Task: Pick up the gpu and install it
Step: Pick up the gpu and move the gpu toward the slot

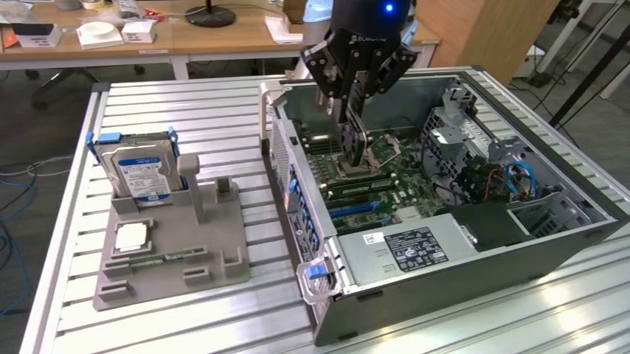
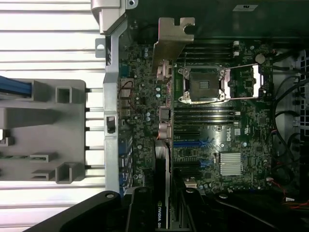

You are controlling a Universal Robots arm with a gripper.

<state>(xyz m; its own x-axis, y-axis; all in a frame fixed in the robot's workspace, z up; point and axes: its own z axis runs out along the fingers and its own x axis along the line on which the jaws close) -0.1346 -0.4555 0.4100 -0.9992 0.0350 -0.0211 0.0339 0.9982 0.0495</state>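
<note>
Grey parts holder (image 1: 221, 254) sits near the exterior view's left edge of the slatted table (image 1: 187, 103), a hard drive (image 1: 144, 171) standing upright in it. Right of it lies the open computer case (image 1: 551, 243). Over its motherboard (image 1: 394, 198) the gripper (image 1: 344, 114) is clamped on the gpu (image 1: 358, 151): the card hangs edge-on from the jaws, silvery bracket at the end farthest from them, beside the CPU socket (image 1: 386, 153).

In the upper middle of the exterior view, the claw (image 1: 350, 110) is glossy black with small white lettering across its body. A blue light (image 1: 390, 8) glows above it, on a black wrist section (image 1: 315, 13). Its black linked fingers (image 2: 140, 212) carry round pivot pins.
</note>
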